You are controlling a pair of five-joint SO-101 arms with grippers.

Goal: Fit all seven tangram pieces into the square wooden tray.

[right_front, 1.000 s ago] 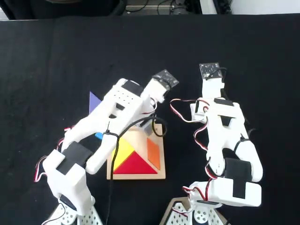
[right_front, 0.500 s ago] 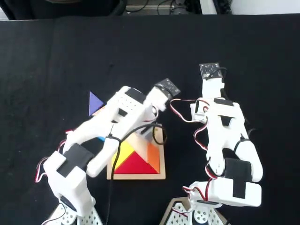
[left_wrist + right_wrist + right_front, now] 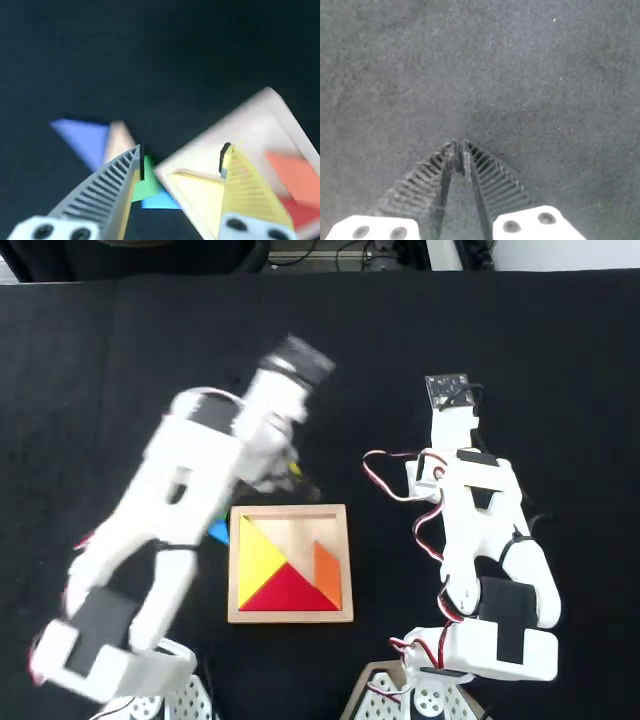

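Tray (image 3: 290,616) sits on the black table (image 3: 520,330). The left arm (image 3: 180,490) hangs over the ground just beside it. Left gripper (image 3: 182,152) is spread wide and empty; right gripper (image 3: 459,147) is closed on nothing. Three fitted pieces (image 3: 290,590) lie in the tray, and seemingly four loose pieces (image 3: 82,137) lie beside it.

Closed right claw (image 3: 459,150) above black table (image 3: 530,65)

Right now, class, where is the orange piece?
In the high view the orange piece lies inside the wooden tray, along its right wall, with the red triangle just to its left.
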